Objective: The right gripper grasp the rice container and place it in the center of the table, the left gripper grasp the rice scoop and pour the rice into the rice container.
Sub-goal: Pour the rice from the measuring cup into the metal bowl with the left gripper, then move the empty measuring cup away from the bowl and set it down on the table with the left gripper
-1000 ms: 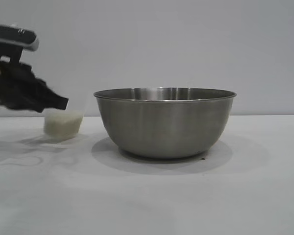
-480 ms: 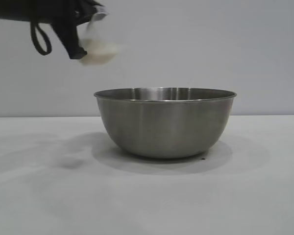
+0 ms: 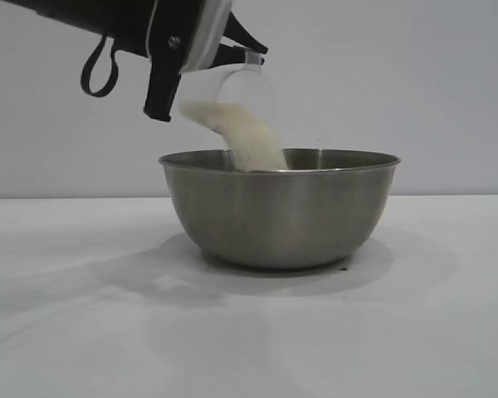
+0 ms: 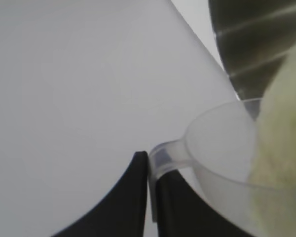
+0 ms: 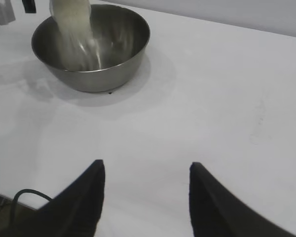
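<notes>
The rice container, a big steel bowl, stands upright mid-table. Above its left rim my left gripper is shut on the loop handle of the rice scoop, a clear cup tipped mouth-down. Rice streams from it into the bowl. The left wrist view has the left gripper pinching the scoop, with rice sliding over the container. My right gripper hangs open and empty over bare table, well away from the container, where rice falls.
A black cable loop hangs under the left arm. A tiny dark speck lies by the bowl's base. The table's near edge shows beside the right gripper. A plain grey wall stands behind.
The left gripper lifted the scoop from the table left of the bowl, carried it up and rightward, and tipped it. Rice now pours out. The bowl has not moved.
</notes>
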### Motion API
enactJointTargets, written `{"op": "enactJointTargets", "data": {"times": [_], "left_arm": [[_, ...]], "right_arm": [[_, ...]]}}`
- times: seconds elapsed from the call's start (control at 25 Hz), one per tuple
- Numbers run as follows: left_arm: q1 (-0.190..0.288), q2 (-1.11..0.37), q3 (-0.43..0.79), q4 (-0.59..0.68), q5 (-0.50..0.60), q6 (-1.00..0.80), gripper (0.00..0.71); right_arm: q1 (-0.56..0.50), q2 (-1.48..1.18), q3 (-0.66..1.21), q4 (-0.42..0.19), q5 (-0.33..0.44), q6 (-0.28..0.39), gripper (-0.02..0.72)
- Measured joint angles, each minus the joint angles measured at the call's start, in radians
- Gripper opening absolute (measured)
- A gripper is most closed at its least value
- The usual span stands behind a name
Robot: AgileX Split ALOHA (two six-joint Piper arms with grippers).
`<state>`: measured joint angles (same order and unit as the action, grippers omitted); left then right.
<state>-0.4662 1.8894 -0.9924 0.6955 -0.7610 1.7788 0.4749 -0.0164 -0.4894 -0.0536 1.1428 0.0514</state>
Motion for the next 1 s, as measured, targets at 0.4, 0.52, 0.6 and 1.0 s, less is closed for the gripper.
{"op": "enactJointTargets", "data": {"times": [0.4,0.52,0.6,1.0], "left_arm": [[-0.001,0.0,0.0,0.027,0.0,0.064,0.0],[-0.001,0.0,0.0,-0.009,0.0,-0.026,0.0],[-0.001,0.0,0.0,-0.088,-0.006,-0.204,0.0],[-0.001,-0.013,0.034,-0.543,-0.104,-1.285,0.0]], "right_arm": [[0.0,0.0,0.0,0.0,0.0,0.0,0.346],[0.0,0.0,0.0,0.0,0.0,0.0,0.346],[0.0,0.0,0.0,0.0,0.0,0.0,0.346],[0.0,0.0,0.0,0.0,0.0,0.0,0.346]]}}
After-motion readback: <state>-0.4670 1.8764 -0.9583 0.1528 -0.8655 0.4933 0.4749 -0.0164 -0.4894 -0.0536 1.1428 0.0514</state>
